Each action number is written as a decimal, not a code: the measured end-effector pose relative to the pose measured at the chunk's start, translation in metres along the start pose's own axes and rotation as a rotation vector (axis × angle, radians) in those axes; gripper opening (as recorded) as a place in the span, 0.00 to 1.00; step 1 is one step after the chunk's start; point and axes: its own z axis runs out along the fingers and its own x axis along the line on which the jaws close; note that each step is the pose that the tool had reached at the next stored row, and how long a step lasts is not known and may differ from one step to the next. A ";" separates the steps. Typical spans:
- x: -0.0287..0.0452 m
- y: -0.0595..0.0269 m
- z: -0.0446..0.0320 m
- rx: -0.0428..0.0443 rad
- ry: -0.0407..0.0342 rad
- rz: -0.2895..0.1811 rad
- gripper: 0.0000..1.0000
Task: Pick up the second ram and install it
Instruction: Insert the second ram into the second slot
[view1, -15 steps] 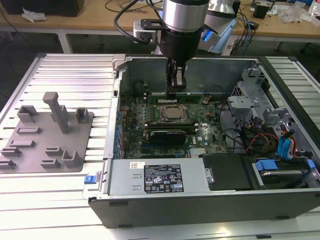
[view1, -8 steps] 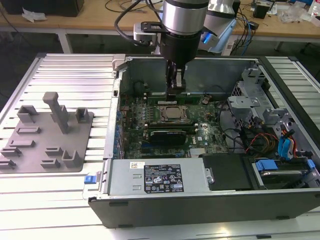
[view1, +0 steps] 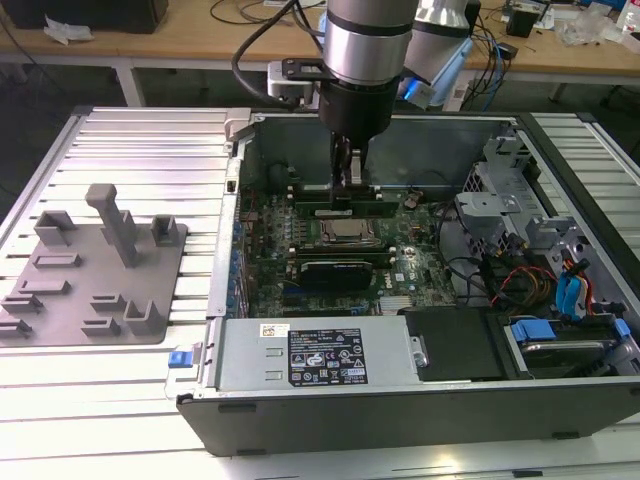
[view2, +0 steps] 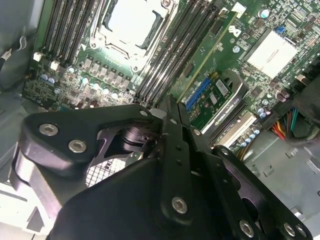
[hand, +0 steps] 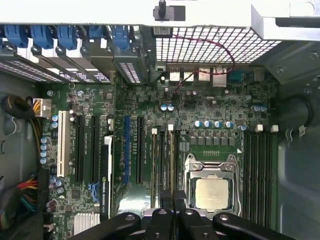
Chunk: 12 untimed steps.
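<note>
Toward the desk (view1: 120, 140)'s near edge, inside the open computer case (view1: 400, 420): power supply (view1: 320, 355), then CPU socket (view1: 347, 232). Just beyond, hanging upright above the board near that socket: the second ram (hand: 172, 160), thin and greenish. Clamped on its top edge: the end effector (hand: 173, 200), fingers drawn almost together, pointing straight down.

The second ram (view2: 206, 56) is a thin, long green stick (seen edge-on), hanging upright above the board near the processor socket, its middle meeting the gripper (view2: 169, 102).
</note>
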 end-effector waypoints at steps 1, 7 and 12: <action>0.0000 0.0000 0.0007 0.0001 0.0000 0.000 0.09; -0.0001 0.0002 0.0132 0.0005 0.0000 0.000 0.09; -0.0002 -0.0001 0.0219 0.0006 0.0000 0.000 0.09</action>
